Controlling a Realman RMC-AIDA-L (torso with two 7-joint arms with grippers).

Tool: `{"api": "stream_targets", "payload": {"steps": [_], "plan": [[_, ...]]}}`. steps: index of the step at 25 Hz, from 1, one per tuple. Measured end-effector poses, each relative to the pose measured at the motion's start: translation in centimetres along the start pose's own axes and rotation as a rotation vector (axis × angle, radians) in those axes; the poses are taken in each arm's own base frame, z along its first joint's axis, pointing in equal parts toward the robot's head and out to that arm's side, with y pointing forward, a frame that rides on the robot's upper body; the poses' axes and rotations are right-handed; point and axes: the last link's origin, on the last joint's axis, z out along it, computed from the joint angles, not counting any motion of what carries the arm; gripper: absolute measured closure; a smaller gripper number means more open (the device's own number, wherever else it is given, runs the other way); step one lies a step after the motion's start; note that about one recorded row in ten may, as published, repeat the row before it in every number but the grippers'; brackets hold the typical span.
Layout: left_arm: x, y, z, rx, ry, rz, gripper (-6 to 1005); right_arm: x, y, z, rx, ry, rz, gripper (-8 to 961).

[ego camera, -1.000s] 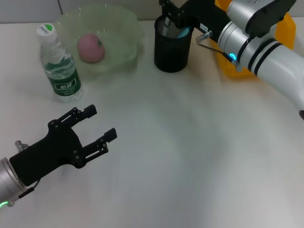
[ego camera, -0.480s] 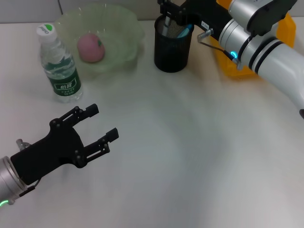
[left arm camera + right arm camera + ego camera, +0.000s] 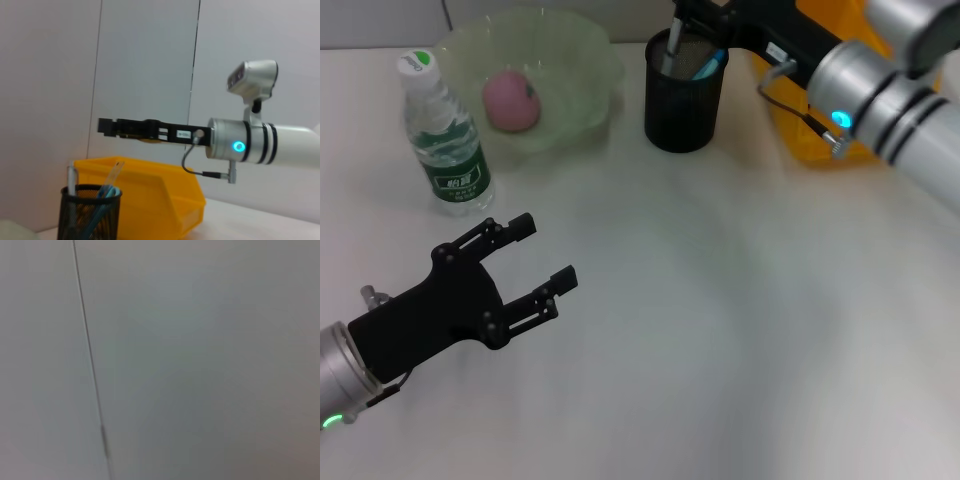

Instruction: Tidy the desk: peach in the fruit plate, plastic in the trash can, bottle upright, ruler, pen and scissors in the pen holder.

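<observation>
**Head view: right arm lifting clear of the pen holder**

Head view first: the right gripper (image 3: 685, 12) is pulling up and back from the pen holder (image 3: 684, 95), where a moment ago it was sitting low over the rim. I cannot tell whether its claw is spread or closed, since the tips are running off the top edge. Inside the mesh cup a pen (image 3: 674, 45) and something light blue are now leaning free, so the drop looks done. The peach (image 3: 511, 100) is lying in the fruit plate (image 3: 590, 60), and the bottle (image 3: 445, 140) is standing upright beside it. The left gripper (image 3: 535, 262) is hovering low over bare desk, claw spread and holding nothing, edging slightly forward. From here the tidying seems nearly finished.
</observation>
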Motion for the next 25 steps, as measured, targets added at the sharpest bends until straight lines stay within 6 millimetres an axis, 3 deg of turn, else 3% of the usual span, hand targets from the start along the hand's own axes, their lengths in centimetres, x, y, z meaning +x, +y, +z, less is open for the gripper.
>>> {"api": "stream_targets", "payload": {"steps": [3, 4, 5, 6, 7, 10, 11, 13, 16, 25], "plan": [[0.3, 0.0, 0.4, -0.018, 0.010, -0.004, 215, -0.3, -0.8, -2.8, -0.103, -0.007, 0.099, 135], [0.4, 0.0, 0.7, -0.027, 0.014, -0.005, 215, -0.6, -1.0, -5.0, -0.177, -0.011, 0.140, 136], [0.4, 0.0, 0.7, -0.027, 0.014, -0.005, 215, -0.6, -1.0, -5.0, -0.177, -0.011, 0.140, 136], [0.5, 0.0, 0.9, -0.032, 0.015, -0.004, 215, -0.8, -1.1, -7.1, -0.236, -0.016, 0.147, 136], [0.5, -0.1, 0.9, -0.036, 0.015, -0.004, 215, -0.8, -1.1, -7.1, -0.236, -0.016, 0.147, 136], [0.7, 0.0, 1.3, -0.068, 0.004, -0.027, 215, -0.6, -1.1, -10.8, -0.303, -0.011, 0.131, 136], [0.8, -0.2, 1.5, -0.081, -0.002, -0.039, 215, -0.1, -1.0, -13.1, -0.335, 0.016, 0.122, 136], [1.0, -0.4, 1.6, -0.091, -0.011, -0.048, 215, 0.1, -0.9, -13.8, -0.350, 0.032, 0.119, 136], [1.5, -1.0, 1.8, -0.160, -0.069, -0.082, 216, 1.5, -0.1, -17.0, -0.431, 0.120, 0.120, 136], [2.1, -0.6, 1.4, -0.300, -0.132, -0.109, 216, 4.7, 2.1, -19.6, -0.545, 0.266, 0.070, 135]]}}
